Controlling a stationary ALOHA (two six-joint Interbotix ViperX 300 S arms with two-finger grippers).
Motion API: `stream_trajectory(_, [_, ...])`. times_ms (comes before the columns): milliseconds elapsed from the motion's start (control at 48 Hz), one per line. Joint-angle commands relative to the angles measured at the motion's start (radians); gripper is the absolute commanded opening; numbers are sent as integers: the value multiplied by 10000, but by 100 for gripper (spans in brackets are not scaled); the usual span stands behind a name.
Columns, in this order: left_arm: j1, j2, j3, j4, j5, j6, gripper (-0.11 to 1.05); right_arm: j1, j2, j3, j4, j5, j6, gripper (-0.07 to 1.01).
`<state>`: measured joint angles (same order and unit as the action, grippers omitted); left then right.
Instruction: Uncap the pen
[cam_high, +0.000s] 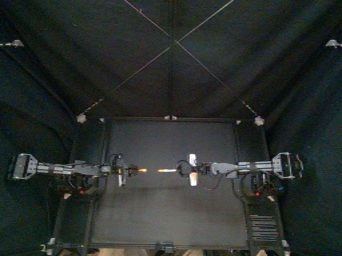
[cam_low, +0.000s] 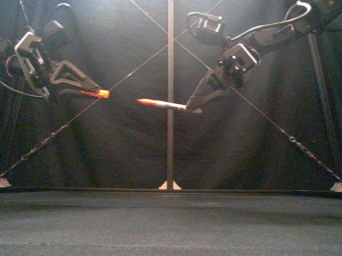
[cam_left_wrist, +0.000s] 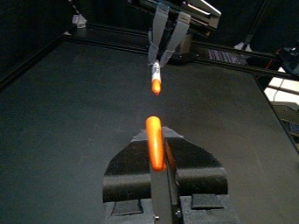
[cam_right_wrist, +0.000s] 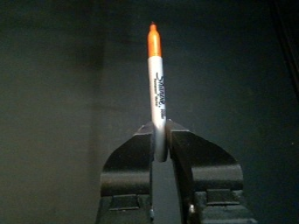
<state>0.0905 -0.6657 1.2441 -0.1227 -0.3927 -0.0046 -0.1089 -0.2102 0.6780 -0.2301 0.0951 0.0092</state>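
Observation:
The pen is in two parts, both held high above the table. My left gripper (cam_low: 83, 90) is shut on the orange cap (cam_low: 98, 94), which also shows as a short orange tube (cam_left_wrist: 153, 147) between its jaws. My right gripper (cam_low: 202, 102) is shut on the pen body (cam_low: 163, 104), whose bare orange tip points toward the cap. In the right wrist view the white barrel with black print (cam_right_wrist: 156, 83) sticks out of the shut jaws. A small gap separates cap and tip. From above, the pen (cam_high: 170, 171) lies between the two grippers.
The black table (cam_high: 167, 215) lies well below both grippers. Black curtains close the back and sides. Both arms reach in level from their own sides and meet near the middle.

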Motion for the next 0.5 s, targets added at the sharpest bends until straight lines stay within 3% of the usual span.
stream_trajectory(21, [-31, -46, -92, 15, 61, 15, 29, -46, -476, 0, 15, -153, 15, 45])
stream_trajectory(500, [-46, -46, -107, 15, 153, 15, 29, -31, -491, 46, 15, -215, 0, 45])
